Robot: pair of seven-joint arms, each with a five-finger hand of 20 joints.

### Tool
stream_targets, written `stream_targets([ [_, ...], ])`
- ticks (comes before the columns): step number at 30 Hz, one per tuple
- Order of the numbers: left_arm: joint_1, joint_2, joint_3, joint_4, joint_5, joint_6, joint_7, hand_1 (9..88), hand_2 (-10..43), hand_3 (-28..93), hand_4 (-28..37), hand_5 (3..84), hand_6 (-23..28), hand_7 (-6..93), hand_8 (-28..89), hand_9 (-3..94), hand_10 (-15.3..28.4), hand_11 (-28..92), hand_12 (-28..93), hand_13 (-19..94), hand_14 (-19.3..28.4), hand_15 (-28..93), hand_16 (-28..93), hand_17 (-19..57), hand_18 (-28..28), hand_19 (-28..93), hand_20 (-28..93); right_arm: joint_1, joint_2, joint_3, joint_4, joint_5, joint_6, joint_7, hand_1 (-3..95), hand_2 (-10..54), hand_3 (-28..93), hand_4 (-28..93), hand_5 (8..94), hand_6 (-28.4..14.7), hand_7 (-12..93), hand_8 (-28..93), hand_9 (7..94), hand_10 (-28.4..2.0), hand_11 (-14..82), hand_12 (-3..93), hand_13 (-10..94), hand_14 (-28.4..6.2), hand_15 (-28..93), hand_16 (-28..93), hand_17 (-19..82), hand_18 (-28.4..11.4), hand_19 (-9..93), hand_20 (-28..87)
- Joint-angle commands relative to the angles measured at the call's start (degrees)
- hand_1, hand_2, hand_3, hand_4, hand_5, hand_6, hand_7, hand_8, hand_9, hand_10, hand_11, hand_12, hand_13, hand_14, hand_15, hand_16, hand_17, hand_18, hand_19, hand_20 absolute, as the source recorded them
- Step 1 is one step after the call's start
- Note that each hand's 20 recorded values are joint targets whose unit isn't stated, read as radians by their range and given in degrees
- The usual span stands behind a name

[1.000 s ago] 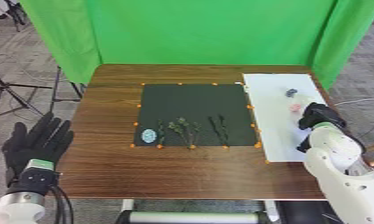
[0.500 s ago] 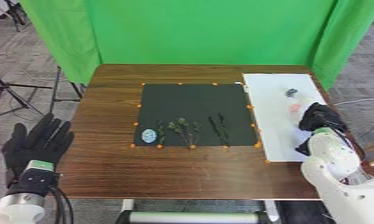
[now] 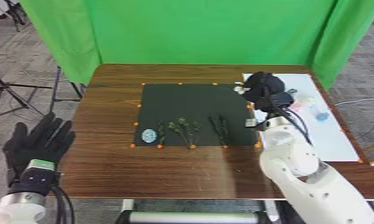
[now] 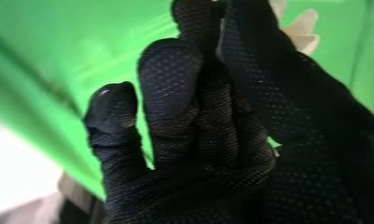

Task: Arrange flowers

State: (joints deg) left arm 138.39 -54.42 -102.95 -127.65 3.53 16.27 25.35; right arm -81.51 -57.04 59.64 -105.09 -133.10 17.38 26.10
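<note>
In the head view, my right hand point(image 3: 265, 89) is over the black mat's far right corner and the white sheet's left edge. A white flower point(image 3: 240, 90) pokes out at its left side. The right wrist view has the thumb of my right hand point(image 4: 281, 95) pressed against the fingers, with cream petals point(image 4: 302, 34) showing beyond them; the stem is hidden. Dark green sprigs point(image 3: 182, 126) and thin dark stems point(image 3: 219, 127) lie along the near part of the black mat point(image 3: 188, 102). My left hand point(image 3: 39, 142) is open beyond the table's left edge.
A pale blue patterned oval point(image 3: 149, 135) lies at the mat's near left corner. On the white sheet point(image 3: 330, 145) are a light blue flower point(image 3: 322, 116), a pink one point(image 3: 306, 101) and a grey-blue one point(image 3: 291, 91). A green curtain point(image 3: 210, 35) hangs behind the table.
My right hand has swung away from the white sheet's right side, left and farther back, to the black mat's far right corner, bringing the white flower. My left hand has stayed put.
</note>
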Motion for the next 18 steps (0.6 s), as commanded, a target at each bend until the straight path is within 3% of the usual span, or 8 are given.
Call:
stream_targets([
  [1, -2.81, 0.45, 2.14, 0.99, 0.24, -0.36, -2.00, 29.3, 7.6, 72, -28.3, 38.0, 7.3, 19.5, -10, 31.2, 14.6, 22, 11, 23, 13.9, 36, -9, -2.3, 9.3, 28, 7, 12.75, -9.27, -13.94, 8.25, 6.56, 0.35, -6.08, 59.7, -9.5, 68, -28, 75.4, 1.5, 34, 2, 86.1, -7.6, 5.8, 35.1, 72, -5.8, 56, 44, 37, -21.9, 86, 44],
  [2, -3.02, 0.50, 2.26, 1.02, 0.34, -0.25, -2.27, 29.3, 7.6, 72, -28.3, 38.0, 7.3, 19.5, -10, 31.2, 14.6, 22, 11, 23, 13.9, 36, -9, -2.3, 9.3, 28, 7, 13.41, -9.87, -15.10, 8.57, 8.02, -1.53, -5.87, 59.7, -9.5, 68, -28, 75.3, 1.5, 34, 2, 86.0, -7.5, 5.8, 35.0, 72, -5.8, 56, 44, 37, -21.8, 86, 44],
  [4, -4.18, 0.69, 2.65, 1.42, 0.77, -0.46, -3.17, 29.2, 7.6, 72, -28.3, 38.0, 7.3, 19.5, -10, 31.2, 14.6, 22, 11, 23, 13.9, 36, -9, -2.3, 9.4, 28, 7, 13.74, -11.05, -17.19, 9.34, 10.65, -0.29, -7.00, 59.5, -9.5, 69, -28, 75.2, 1.5, 34, 2, 85.8, -7.5, 5.8, 35.0, 72, -5.7, 56, 44, 37, -21.8, 86, 44],
  [8, -5.35, 1.09, 3.11, 1.67, 0.98, -0.47, -3.55, 29.2, 7.6, 72, -28.3, 38.0, 7.3, 19.5, -10, 31.2, 14.6, 22, 11, 23, 13.8, 36, -9, -2.3, 9.4, 28, 7, 14.76, -13.76, -19.93, 12.22, 6.21, -2.01, -9.14, 59.4, -9.5, 69, -28, 75.1, 1.6, 34, 2, 85.8, -7.5, 5.9, 35.0, 72, -5.9, 56, 44, 37, -21.7, 86, 45],
  [11, -6.05, 1.37, 3.30, 1.95, 1.27, -0.56, -4.24, 29.2, 7.6, 72, -28.3, 38.0, 7.3, 19.5, -10, 31.2, 14.6, 22, 11, 23, 13.8, 36, -9, -2.3, 9.4, 28, 7, 16.48, -15.08, -22.52, 15.54, 5.81, 0.07, -10.24, 59.1, -9.5, 69, -28, 75.0, 1.7, 35, 2, 85.8, -7.5, 5.9, 35.0, 72, -5.7, 56, 44, 37, -21.6, 86, 45],
  [18, -7.14, 2.12, 4.56, 2.45, 0.69, -0.78, -3.05, 29.2, 7.5, 72, -28.3, 37.9, 7.3, 19.5, -10, 31.2, 14.6, 22, 11, 23, 13.9, 36, -9, -2.2, 9.4, 28, 7, 21.08, -18.48, -26.15, 23.49, 5.11, 0.71, -8.89, 58.2, -9.5, 70, -28, 73.6, 2.0, 35, 1, 84.8, -7.4, 5.8, 34.8, 71, -5.6, 55, 44, 37, -21.4, 85, 44],
])
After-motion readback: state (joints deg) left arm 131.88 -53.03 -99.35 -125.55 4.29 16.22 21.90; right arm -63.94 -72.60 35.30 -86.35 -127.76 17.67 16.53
